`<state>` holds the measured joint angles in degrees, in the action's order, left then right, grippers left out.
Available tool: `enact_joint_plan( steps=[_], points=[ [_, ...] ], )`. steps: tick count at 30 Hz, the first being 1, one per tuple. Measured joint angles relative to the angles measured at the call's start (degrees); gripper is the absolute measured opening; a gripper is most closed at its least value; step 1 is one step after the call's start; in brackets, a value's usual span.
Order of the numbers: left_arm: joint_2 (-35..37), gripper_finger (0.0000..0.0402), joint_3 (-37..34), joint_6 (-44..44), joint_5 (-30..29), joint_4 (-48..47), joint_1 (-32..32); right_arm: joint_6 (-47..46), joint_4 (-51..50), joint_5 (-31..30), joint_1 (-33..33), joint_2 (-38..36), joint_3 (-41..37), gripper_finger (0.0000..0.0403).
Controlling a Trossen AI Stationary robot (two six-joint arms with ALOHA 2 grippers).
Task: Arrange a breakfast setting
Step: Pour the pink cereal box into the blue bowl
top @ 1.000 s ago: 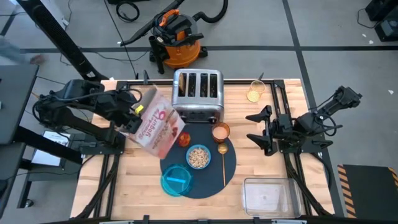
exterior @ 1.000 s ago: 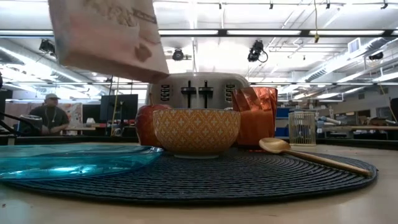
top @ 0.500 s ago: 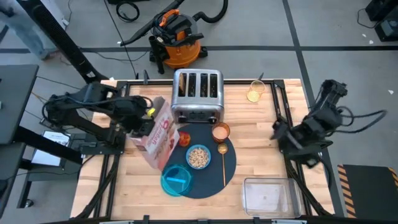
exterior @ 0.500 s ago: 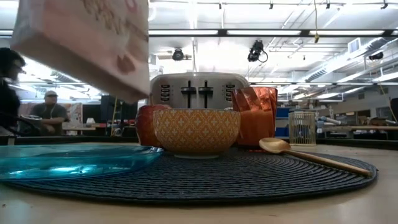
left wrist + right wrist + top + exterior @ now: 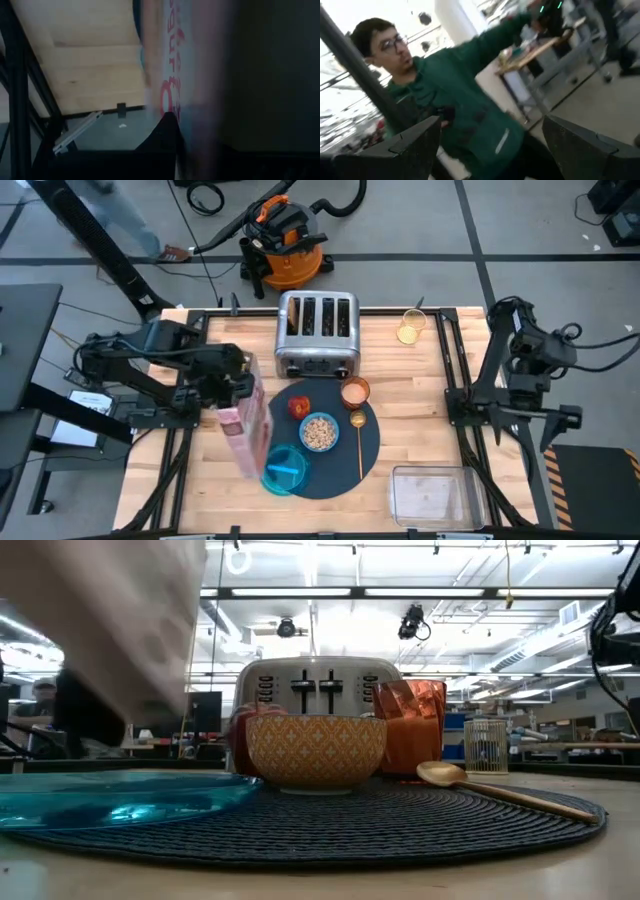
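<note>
Left gripper (image 5: 236, 388) clamped on the cereal box (image 5: 246, 425), box tilted over the table's left side, its lower end just beside the plate (image 5: 283, 470). Right gripper (image 5: 485, 145) spread wide, holding nothing, arm raised at the right edge, pointing off into the room. Mat (image 5: 375, 442) carries plate, bowl (image 5: 319, 431), apple (image 5: 299, 406), cup (image 5: 354, 392), spoon (image 5: 358, 442), all in front of the toaster (image 5: 318, 332).
</note>
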<state>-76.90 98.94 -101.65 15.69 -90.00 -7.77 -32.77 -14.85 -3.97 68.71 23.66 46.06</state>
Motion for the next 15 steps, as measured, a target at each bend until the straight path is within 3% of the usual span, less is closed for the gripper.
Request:
enact_joint_plan(
  steps=[3,9,15],
  points=[
    [1.7,0.0001,0.0,-3.9,-2.8,-0.2,-1.4,-2.6,-2.7,-0.4,0.9,0.1,0.0,0.0350],
    [2.7,0.0001,0.0,-3.8,-22.6,0.0,-1.2,-3.6,-4.2,-0.9,1.1,0.7,0.0,0.0350],
    [2.1,0.0001,0.0,0.8,-23.1,0.0,4.2,-3.7,-4.2,-0.9,1.1,0.6,0.0,0.0350]
  ],
)
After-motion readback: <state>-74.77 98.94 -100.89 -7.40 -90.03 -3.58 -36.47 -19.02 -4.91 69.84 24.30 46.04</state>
